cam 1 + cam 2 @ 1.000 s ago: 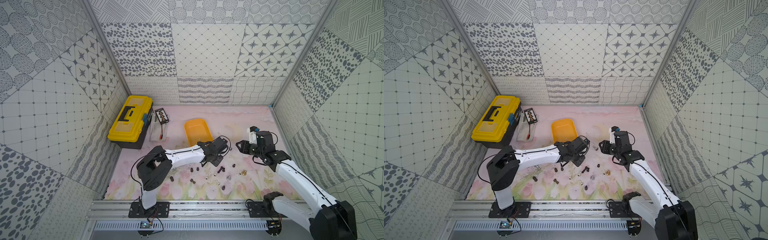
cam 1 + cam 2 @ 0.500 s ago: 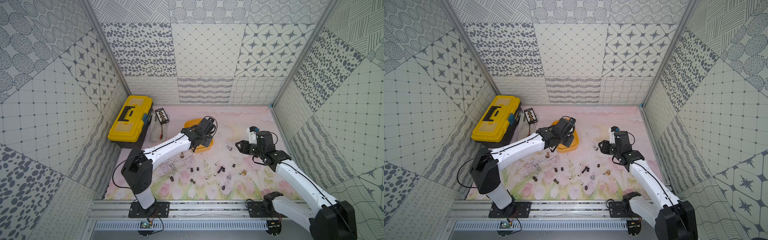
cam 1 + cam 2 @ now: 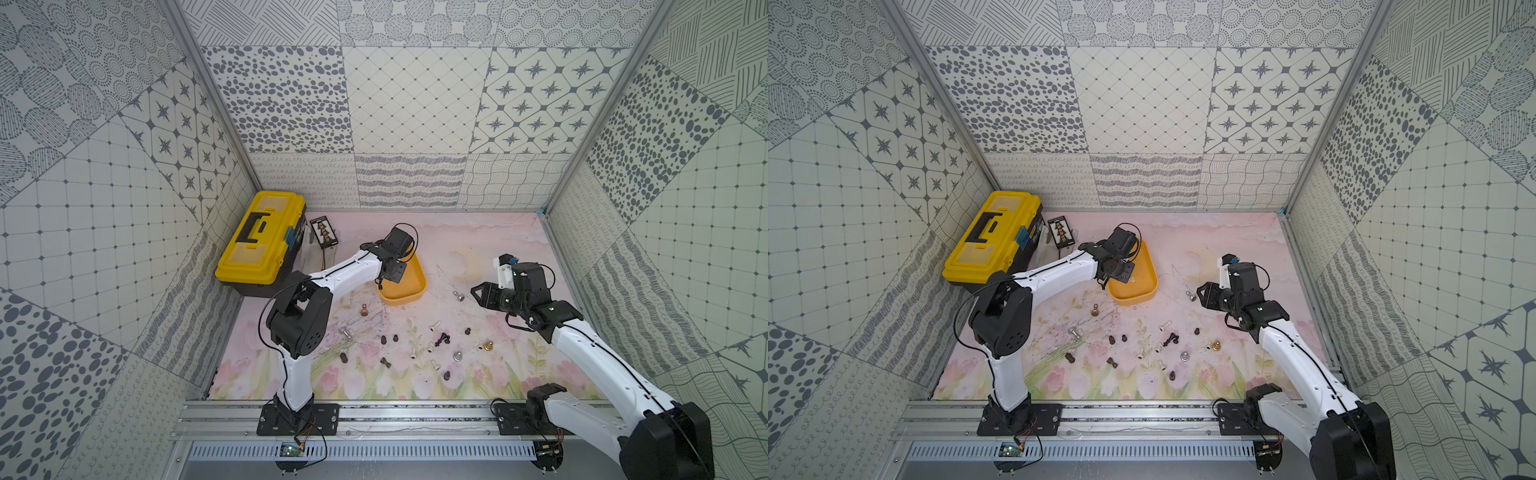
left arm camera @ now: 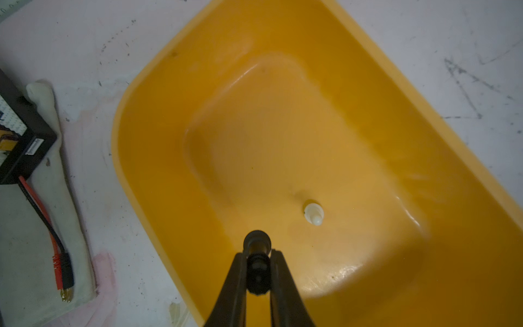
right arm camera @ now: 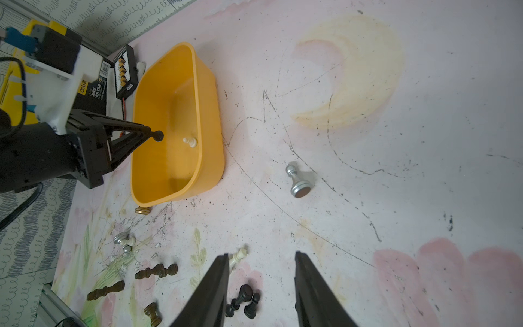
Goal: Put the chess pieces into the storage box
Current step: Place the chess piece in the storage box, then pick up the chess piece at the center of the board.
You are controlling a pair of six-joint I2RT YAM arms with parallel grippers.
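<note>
Fingers (image 4: pixel 233 280), left wrist view: the left gripper (image 4: pixel 257 254) is pinched narrow on a dark piece (image 4: pixel 257 240), poised above the storage box (image 4: pixel 121 147).
Box contents, same view: one white pawn (image 4: pixel 313 214) lies on the box floor, which is otherwise bare.
Right wrist view: the right gripper (image 5: pixel 260 254) stands parted with nothing between its jaws, above a cluster of black pieces (image 5: pixel 243 300). A silver pawn (image 5: pixel 297 181) lies tipped on the mat (image 5: pixel 396 198), near the box but outside it.
Top views: in both, the box sits mid-table under the left gripper. The remaining chess pieces (image 3: pixel 441 340) are scattered on the mat, nearer the robot's bases.
Handling: the pieces look tiny, rigid and light. The metal ones are probably heavier, slick and apt to roll when lying down.
Hold: across the narrow stem, with the jaws square to the piece's axis. A tipped piece likely wants a low, careful approach.
</note>
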